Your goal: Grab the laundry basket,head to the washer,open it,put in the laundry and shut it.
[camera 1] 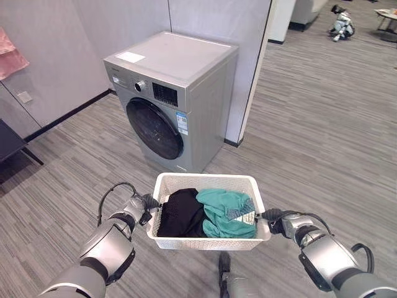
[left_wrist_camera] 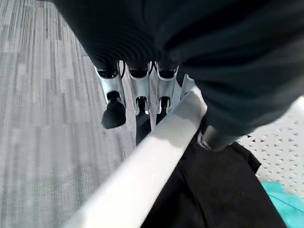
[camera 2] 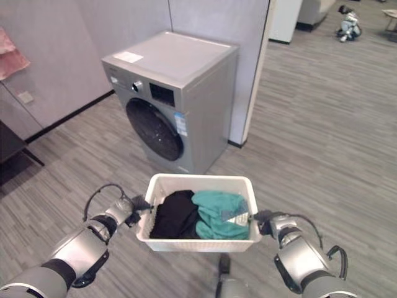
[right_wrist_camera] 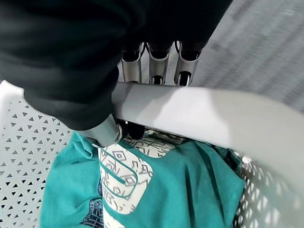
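Level, laundry basket [camera 1: 208,243] long axis crosswise, facing washer [camera 1: 170,102]

We see the white perforated laundry basket [camera 1: 208,186] holding black [camera 1: 181,213] and teal clothes [camera 1: 228,213], just before the closed grey washer [camera 1: 170,99].

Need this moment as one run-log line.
phase: carrying to washer | left hand: shut on basket rim | right hand: shut on basket rim | load: black garment, teal garment | washer door: shut
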Robot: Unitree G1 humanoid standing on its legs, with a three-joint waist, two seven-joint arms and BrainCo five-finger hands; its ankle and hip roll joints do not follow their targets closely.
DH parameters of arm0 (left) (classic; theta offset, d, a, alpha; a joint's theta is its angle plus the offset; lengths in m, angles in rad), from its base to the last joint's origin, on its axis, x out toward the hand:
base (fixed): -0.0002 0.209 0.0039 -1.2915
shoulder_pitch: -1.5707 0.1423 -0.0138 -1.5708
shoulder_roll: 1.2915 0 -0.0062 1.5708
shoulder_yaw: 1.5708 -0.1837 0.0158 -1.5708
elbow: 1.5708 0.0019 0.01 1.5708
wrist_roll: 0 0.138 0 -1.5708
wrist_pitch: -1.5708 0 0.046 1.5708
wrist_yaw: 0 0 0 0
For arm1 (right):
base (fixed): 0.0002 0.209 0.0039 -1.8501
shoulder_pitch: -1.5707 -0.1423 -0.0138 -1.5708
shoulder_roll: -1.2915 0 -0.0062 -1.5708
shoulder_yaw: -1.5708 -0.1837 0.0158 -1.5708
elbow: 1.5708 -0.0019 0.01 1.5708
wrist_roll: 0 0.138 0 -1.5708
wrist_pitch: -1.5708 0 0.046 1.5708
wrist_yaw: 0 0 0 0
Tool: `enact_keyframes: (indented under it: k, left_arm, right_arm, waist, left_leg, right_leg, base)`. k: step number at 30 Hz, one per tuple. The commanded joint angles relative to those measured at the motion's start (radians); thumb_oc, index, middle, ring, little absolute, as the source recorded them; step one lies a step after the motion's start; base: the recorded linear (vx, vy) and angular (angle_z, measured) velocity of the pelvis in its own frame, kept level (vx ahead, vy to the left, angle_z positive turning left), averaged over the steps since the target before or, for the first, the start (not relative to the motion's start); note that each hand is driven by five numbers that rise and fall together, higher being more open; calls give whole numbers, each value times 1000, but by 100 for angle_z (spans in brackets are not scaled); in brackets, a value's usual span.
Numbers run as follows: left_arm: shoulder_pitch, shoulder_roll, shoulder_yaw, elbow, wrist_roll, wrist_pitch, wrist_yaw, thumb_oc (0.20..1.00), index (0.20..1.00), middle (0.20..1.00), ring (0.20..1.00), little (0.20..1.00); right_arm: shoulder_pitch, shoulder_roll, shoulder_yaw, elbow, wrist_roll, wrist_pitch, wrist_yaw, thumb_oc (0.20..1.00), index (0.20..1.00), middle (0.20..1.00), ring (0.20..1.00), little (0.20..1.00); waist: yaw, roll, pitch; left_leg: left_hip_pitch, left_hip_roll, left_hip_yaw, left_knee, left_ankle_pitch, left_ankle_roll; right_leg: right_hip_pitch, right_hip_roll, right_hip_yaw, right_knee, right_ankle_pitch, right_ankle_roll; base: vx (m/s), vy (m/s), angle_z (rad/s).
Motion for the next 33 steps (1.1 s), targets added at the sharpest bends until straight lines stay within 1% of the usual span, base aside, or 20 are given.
enact_keyframes:
  k: [1, 4, 5, 7, 8, 9, 10, 11, 13, 14, 15, 16, 19, 20, 21, 23, 24, 27, 31, 33]
  left_arm:
    - [-36, 25, -5, -20, 16, -57, 4, 200, 200, 200, 200, 200]
    - [-25, 34, 5, -14, -6, -58, 2, 200, 200, 200, 200, 200]
    - [-23, 36, 9, -15, -14, -58, -1, 200, 200, 200, 200, 200]
    - [-26, 51, 4, -19, -22, -58, -4, 200, 200, 200, 200, 200]
    - [-26, 51, 4, -19, -22, -57, -4, 200, 200, 200, 200, 200]
    - [-34, 51, -1, -16, -20, -56, -2, 200, 200, 200, 200, 200]
    - [-46, 54, -5, -11, -13, -56, -2, 200, 200, 200, 200, 200]
    - [-45, 61, -7, -13, -4, -58, 0, 200, 200, 200, 200, 200]
    - [-46, 72, -7, -19, -1, -62, 1, 200, 200, 200, 200, 200]
    - [-45, 75, -5, -25, 5, -66, 2, 200, 200, 200, 200, 200]
    - [-35, 97, -13, -47, 15, -70, -9, 200, 200, 200, 200, 200]
    - [-21, 109, -18, -64, 17, -72, -18, 200, 200, 200, 200, 200]
    - [36, 141, -13, -132, 23, -77, -26, 200, 200, 200, 200, 200]
    - [44, 157, -41, -162, 54, -80, -42, 200, 200, 200, 200, 200]
    - [66, 200, -71, -277, 79, -86, -69, 200, 200, 200, 200, 200]
    - [68, 202, -72, -280, 79, -84, -69, 200, 200, 200, 200, 200]
    - [76, 258, -97, -410, 79, -85, -98, 200, 200, 200, 200, 200]
    - [81, 305, -96, -550, 39, -82, -113, 200, 200, 200, 200, 200]
    - [98, 359, -78, -699, -11, -67, -121, 200, 200, 200, 200, 200]
    - [98, 379, -69, -752, -5, -57, -123, 200, 200, 200, 200, 200]
  right_arm:
    - [-95, -6, 52, -11, 1, -58, 32, 200, 200, 200, 200, 200]
    - [-100, -8, 74, -42, -7, -65, 24, 200, 200, 200, 200, 200]
    - [-105, -12, 81, -60, -4, -65, 25, 200, 200, 200, 200, 200]
    - [-111, -30, 95, -96, -2, -67, 22, 200, 200, 200, 200, 200]
    - [-111, -30, 95, -96, -2, -67, 22, 200, 200, 200, 200, 200]
    - [-121, -38, 102, -117, 2, -67, 20, 200, 200, 200, 200, 200]
    - [-137, -54, 117, -170, 6, -67, 16, 200, 200, 200, 200, 200]
    - [-138, -64, 126, -212, 3, -71, 13, 200, 200, 200, 200, 200]
    - [-130, -77, 134, -265, -3, -76, 17, 200, 200, 200, 200, 200]
    - [-116, -82, 136, -298, -13, -81, 18, 200, 200, 200, 200, 200]
    - [-104, -100, 154, -372, -36, -83, 24, 200, 200, 200, 200, 200]
    - [-89, -106, 158, -422, -43, -84, 31, 200, 200, 200, 200, 200]
    - [11, -128, 128, -611, -42, -80, 55, 200, 200, 200, 200, 200]
    - [41, -147, 117, -659, -34, -84, 70, 200, 200, 200, 200, 200]
    - [114, -191, 81, -741, -33, -88, 88, 200, 200, 200, 200, 200]
    - [118, -191, 78, -744, -34, -86, 88, 200, 200, 200, 200, 200]
    - [181, -225, 51, -768, -55, -94, 99, 200, 200, 200, 200, 200]
    - [228, -221, 11, -745, -78, -95, 98, 200, 200, 200, 200, 200]
    - [279, -218, -26, -799, -75, -88, 110, 200, 200, 200, 200, 200]
    - [284, -212, -31, -825, -87, -82, 110, 200, 200, 200, 200, 200]
  waist:
    - [-21, -17, -68]
    - [-19, -31, -56]
    - [-20, -37, -47]
    - [-18, -52, -27]
    - [-18, -50, -27]
    - [-19, -57, -17]
    - [-13, -65, 0]
    - [-13, -67, 6]
    - [-9, -59, 14]
    - [-9, -43, 20]
    - [6, -37, 32]
    - [15, -30, 33]
    - [17, -17, 9]
    - [20, -17, 6]
    - [24, -18, -5]
    - [26, -20, -5]
    - [36, -23, -12]
    - [55, -18, -23]
    - [62, -2, -24]
    - [62, 9, -9]
  left_leg:
    - [-25, -43, 12, 110, 74, -43]
    - [-121, -8, 43, 309, 182, -88]
    - [-158, 3, 64, 377, 210, -93]
    - [-218, 23, 124, 426, 232, -89]
    - [-220, 24, 124, 430, 230, -89]
    - [-258, 33, 160, 412, 222, -81]
    - [-346, 29, 204, 325, 158, -55]
    - [-370, 39, 219, 250, 126, -42]
    - [-425, 83, 220, 103, 223, -57]
    - [-450, 114, 239, 7, 310, -81]
    - [-477, 143, 236, -98, 371, -96]
    - [-473, 149, 215, -109, 386, -102]
    - [-440, 129, 196, -94, 373, -87]
    - [-444, 114, 195, -69, 361, -79]
    - [-441, 88, 196, -35, 323, -60]
    - [-441, 87, 198, -32, 320, -59]
    - [-436, 61, 202, 8, 273, -37]
    - [-421, 22, 199, 31, 230, -8]
    - [-371, -12, 195, 17, 203, 27]
    - [-344, -13, 203, 12, 194, 42]
  right_leg:
    - [-17, 1, 35, 29, -43, 126]
    - [34, 15, 21, 15, -71, 100]
    - [45, 13, 15, 15, -79, 89]
    - [66, 6, 8, 9, -97, 76]
    - [65, 7, 8, 9, -97, 76]
    - [73, 0, 2, 2, -103, 75]
    - [85, -12, -4, -12, -114, 88]
    - [91, -17, -3, -13, -128, 95]
    - [104, -16, -2, -16, -133, 95]
    - [117, -3, -4, -21, -143, 95]
    - [147, -8, 14, -21, -163, 96]
    - [161, -7, 28, -15, -177, 100]
    - [188, -23, 60, 8, -212, 116]
    - [195, -40, 64, 15, -219, 123]
    - [210, -73, 77, 39, -229, 140]
    - [211, -74, 78, 40, -231, 141]
    - [214, -108, 78, 71, -226, 161]
    - [206, -149, 79, 122, -179, 184]
    - [145, -184, 70, 281, -93, 183]
    - [104, -193, 30, 382, -67, 175]
  base:
    - [282, -174, 23]
    - [187, -158, 5]
    - [126, -138, -1]
    - [98, -96, -5]
    - [55, -43, -2]
    - [112, -3, 1]
    - [161, 24, 9]
    - [204, 86, 36]
    - [167, 113, 47]
    - [280, 208, 0]
    - [359, 272, -13]
    - [366, 295, -10]
    - [303, 301, -50]
    - [362, 418, -48]
    - [283, 338, -19]
    - [173, 212, 4]
    - [216, 288, 20]
    - [229, 305, 24]
    - [146, 249, 10]
    - [87, 215, 5]
